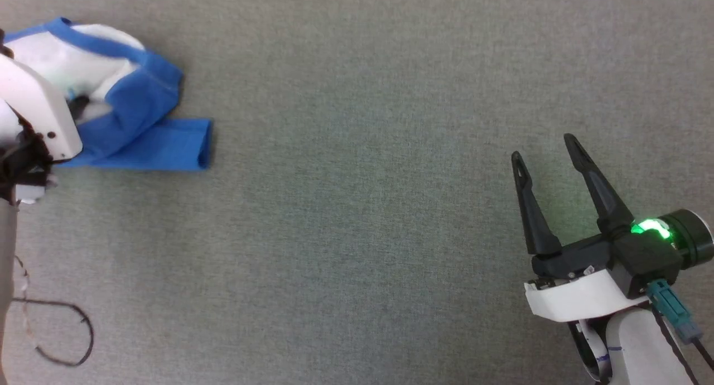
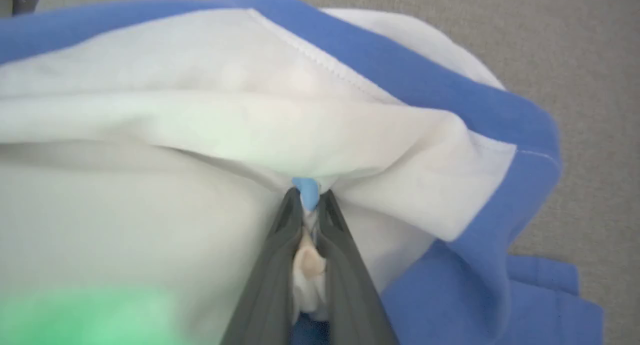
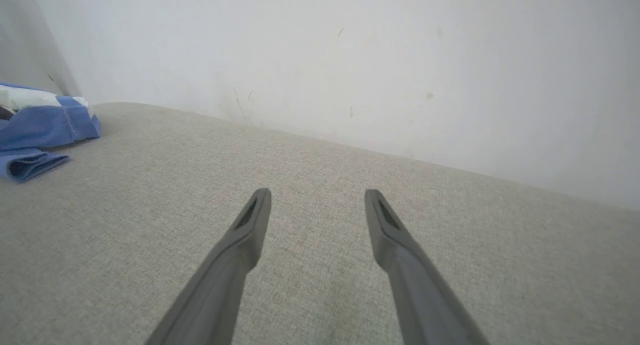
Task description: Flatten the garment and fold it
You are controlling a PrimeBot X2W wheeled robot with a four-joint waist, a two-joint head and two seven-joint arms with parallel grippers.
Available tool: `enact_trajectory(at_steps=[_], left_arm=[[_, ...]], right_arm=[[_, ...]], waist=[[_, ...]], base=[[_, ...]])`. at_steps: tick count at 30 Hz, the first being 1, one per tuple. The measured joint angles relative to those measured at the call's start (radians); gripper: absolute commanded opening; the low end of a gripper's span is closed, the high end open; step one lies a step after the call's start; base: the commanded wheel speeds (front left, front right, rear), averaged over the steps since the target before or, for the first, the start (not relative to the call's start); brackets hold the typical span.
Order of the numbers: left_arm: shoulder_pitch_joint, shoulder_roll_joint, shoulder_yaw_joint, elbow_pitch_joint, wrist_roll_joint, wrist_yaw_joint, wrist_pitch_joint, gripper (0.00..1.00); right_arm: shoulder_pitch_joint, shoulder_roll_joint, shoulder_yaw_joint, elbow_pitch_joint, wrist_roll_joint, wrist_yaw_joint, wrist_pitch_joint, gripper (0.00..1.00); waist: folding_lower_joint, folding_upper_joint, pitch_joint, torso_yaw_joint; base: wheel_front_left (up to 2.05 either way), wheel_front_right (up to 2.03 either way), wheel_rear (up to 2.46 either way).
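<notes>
Now, shirt (image 1: 139, 111): bunched at ten o'clock on grey surface (image 1: 357, 206).
Left gripper (image 2: 309, 197): pinching a white fold with blue trim.
Right gripper (image 1: 544, 148): spread, empty, at four o'clock.
Handling: likely light, limp; best taken at hem or shoulder seam.

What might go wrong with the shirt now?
The left gripper pinches only a small fold of the bunched T-shirt, so the cloth might slip out. The right gripper is open and far away across the grey surface, so a one-sided pull may just drag the heap instead of flattening it.
</notes>
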Motion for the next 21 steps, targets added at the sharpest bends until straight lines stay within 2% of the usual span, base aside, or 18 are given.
enact_trajectory(at_steps=[12,17,21], left_arm=[[-0.005,-0.014,0.033,-0.091,0.109,0.005,-0.532,0.00],[-0.006,-0.029,0.016,-0.178,0.152,0.005,-0.658,0.00],[-0.008,-0.060,-0.026,-0.267,0.167,0.000,-0.689,0.00]], right_arm=[[0.053,0.006,-0.062,0.037,0.015,0.000,0.000,1.00],[0.081,0.008,-0.079,0.046,0.015,0.000,0.000,1.00],[0.097,0.010,-0.095,0.050,0.016,0.000,0.000,1.00]], waist=[[-0.0002,0.0000,-0.175,0.027],[-0.0003,0.0000,-0.260,0.035],[-0.0004,0.0001,-0.322,0.037]], base=[[0.00,0.00,0.00],[0.00,0.00,0.00],[0.00,0.00,0.00]])
